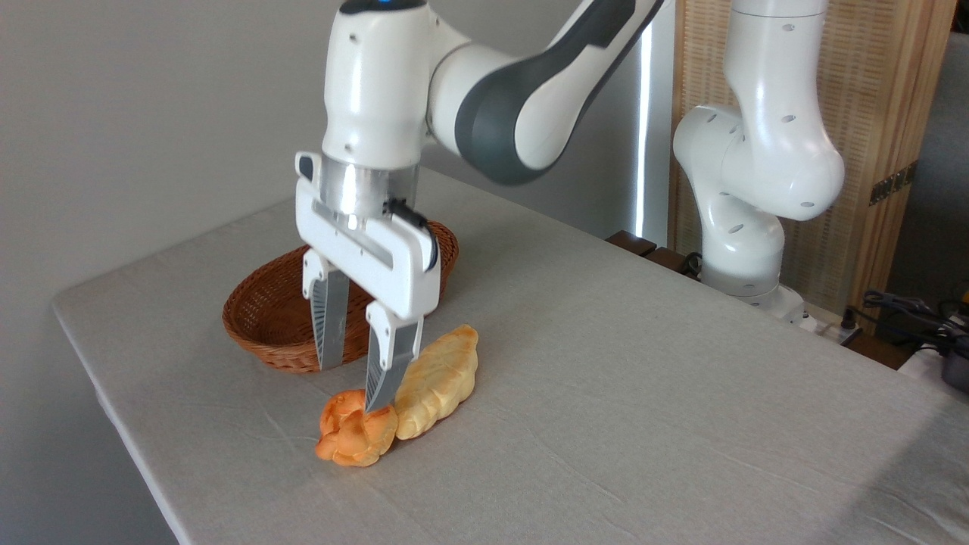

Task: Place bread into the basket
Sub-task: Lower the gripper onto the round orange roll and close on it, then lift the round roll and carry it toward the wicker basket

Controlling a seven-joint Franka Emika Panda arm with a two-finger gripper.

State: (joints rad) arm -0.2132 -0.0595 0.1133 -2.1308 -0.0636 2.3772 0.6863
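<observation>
Bread [354,437]: small orange-golden knotted bun, sitting on the table in the lower centre of the frame, its right side touching a longer pale braided loaf [439,382].
Basket [280,318]: oval brown wicker basket, lying empty just behind the bun, left of centre, partly hidden by the robot's wrist.
Gripper [354,386]: pointing down at a slight tilt above the bun, its two fingers spread apart and pinching nothing; the right finger [390,371] is reaching the bun's top right edge, close to the seam with the loaf, while the left finger is hanging in front of the basket's near wall, higher than the bun.
Table [643,393]: covered in pale grey cloth, lightly wrinkled.
Risk, misaligned grasp: the bun appears to be sitting left of and below the right finger, not centred between the fingers, so closing may be clipping only its edge and letting it roll away.
Risk, wrong item: the loaf is pressing against the bun, so a finger coming down in the seam could be shoving or catching the loaf instead.
Risk, basket: the left finger looks near the rim, though depth is hard to judge; a nudge could be sliding the basket.
</observation>
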